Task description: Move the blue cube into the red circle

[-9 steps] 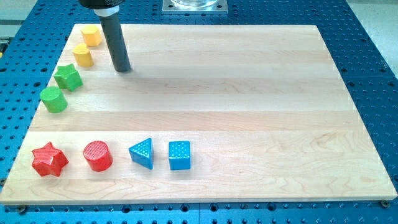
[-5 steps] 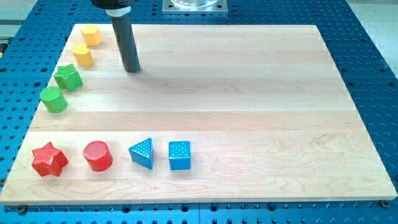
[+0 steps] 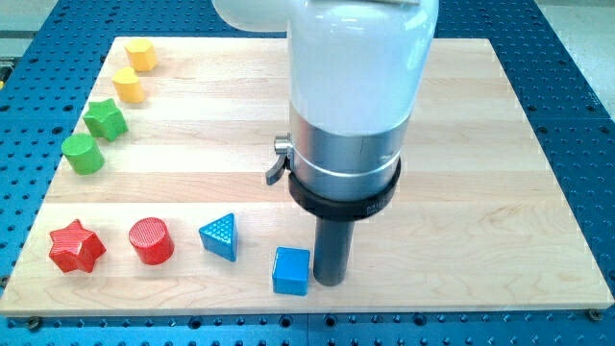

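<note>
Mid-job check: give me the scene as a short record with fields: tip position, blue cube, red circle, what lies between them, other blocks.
tip: my tip on the wooden board, touching or nearly touching the blue cube's right side
blue cube: near the view's bottom edge
red circle: red cylinder block, to the view's left, apart from the cube
between: blue triangle block
others: red star, green cylinder, green star, two yellow blocks

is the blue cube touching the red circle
No, the blue cube sits apart from the red circle, with the blue triangle between them.
</note>
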### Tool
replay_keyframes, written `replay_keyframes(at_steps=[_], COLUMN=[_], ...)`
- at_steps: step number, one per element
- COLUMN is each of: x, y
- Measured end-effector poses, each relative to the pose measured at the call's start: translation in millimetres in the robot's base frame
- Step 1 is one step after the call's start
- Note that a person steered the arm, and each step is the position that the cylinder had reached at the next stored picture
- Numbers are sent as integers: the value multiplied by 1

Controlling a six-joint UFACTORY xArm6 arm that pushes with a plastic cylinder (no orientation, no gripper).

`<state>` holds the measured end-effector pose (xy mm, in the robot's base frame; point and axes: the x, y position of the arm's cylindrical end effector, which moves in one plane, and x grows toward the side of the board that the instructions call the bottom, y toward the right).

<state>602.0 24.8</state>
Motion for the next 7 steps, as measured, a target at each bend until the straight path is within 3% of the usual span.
replay_keyframes(at_steps=[1,3,4,7], x=[16,-2,11,-14], y=[2,-39,-42,-107])
